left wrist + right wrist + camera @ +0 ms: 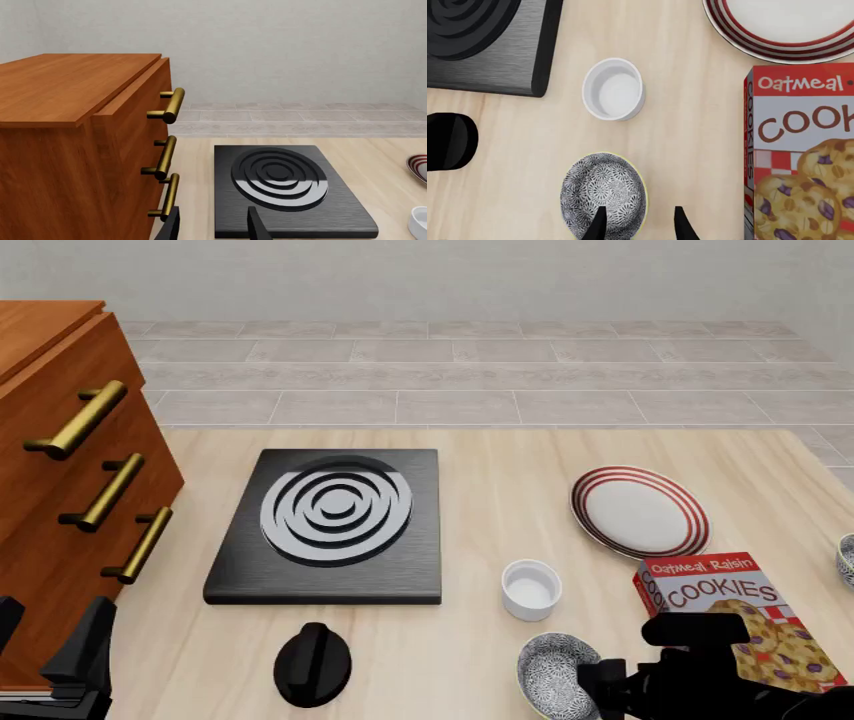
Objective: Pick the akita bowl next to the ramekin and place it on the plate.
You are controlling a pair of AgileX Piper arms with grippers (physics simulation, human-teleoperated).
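The akita bowl (602, 192), grey-and-white speckled, sits on the table near the front edge, just in front of the plain white ramekin (614, 89). In the front view the bowl (554, 668) is to the left of my right gripper (603, 682). The right wrist view shows that gripper (639, 226) open, one finger over the bowl's inside and the other outside its rim. The red-ringed plate (641, 511) lies behind, to the right. My left gripper (47, 638) is open and holds nothing, at the front left beside the cabinet.
A cookies box (741, 625) lies right of the bowl, close to my right arm. A black stove plate (334, 525) and a black knob (312, 664) are at centre-left. A wooden drawer cabinet (67, 470) stands at left. Another patterned bowl (846, 560) is cut off by the right edge.
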